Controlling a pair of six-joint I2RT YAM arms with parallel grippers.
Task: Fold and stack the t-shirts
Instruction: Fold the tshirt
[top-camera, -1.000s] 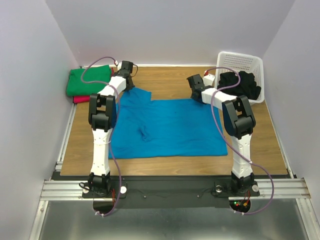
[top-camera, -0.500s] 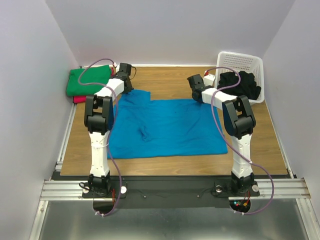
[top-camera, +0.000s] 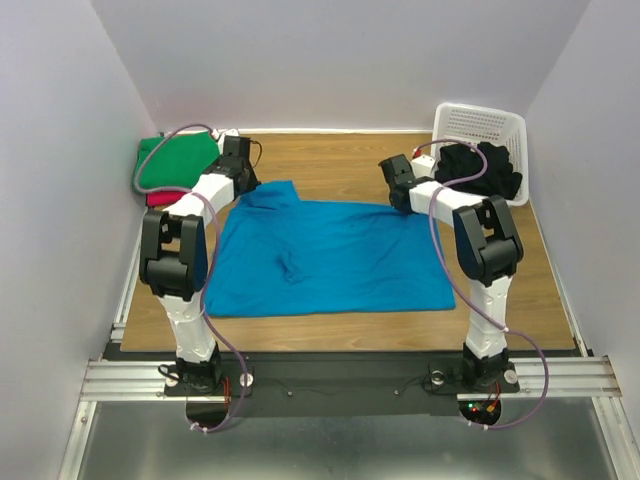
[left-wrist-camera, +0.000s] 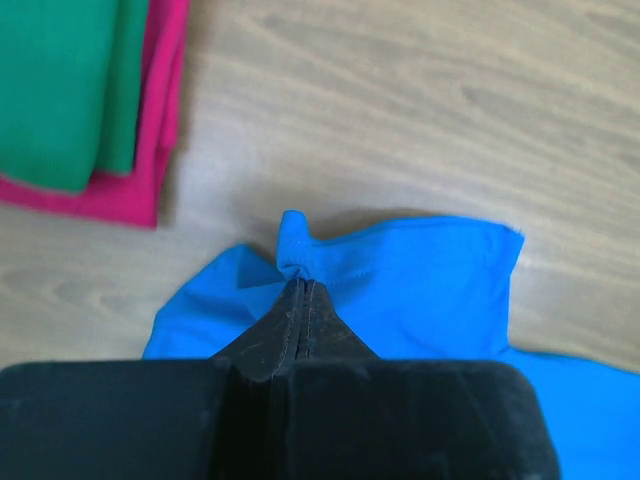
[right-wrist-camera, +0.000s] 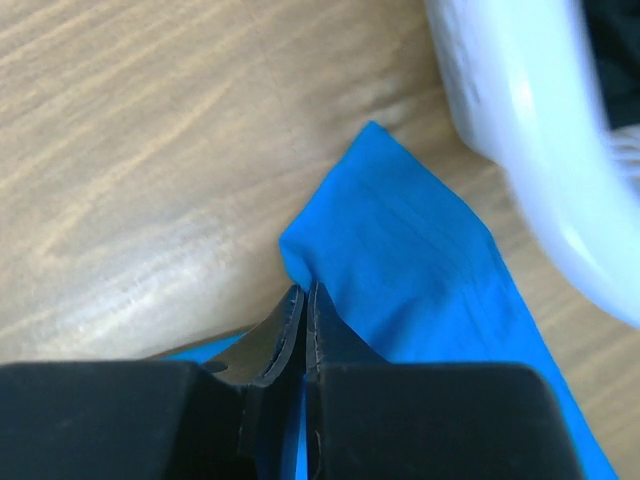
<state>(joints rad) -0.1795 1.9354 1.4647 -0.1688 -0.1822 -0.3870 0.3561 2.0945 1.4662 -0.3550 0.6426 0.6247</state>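
Left hand (left-wrist-camera: 303, 285) pinching blue t-shirt (left-wrist-camera: 420, 270) edge, right hand (right-wrist-camera: 305, 292) seemingly likewise

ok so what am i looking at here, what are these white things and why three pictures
The white jointed things are two robot arms bolted at the near edge of a wooden table. The wide picture looks down from above and behind; the two close-ups come from a camera on each wrist, the black wedge being that arm's own fingers. A blue t-shirt lies spread out. The left gripper pinches its far left edge, the right gripper its far right corner. Far left, a folded green shirt lies on a red-pink one; far right, a white basket holds black shirts.
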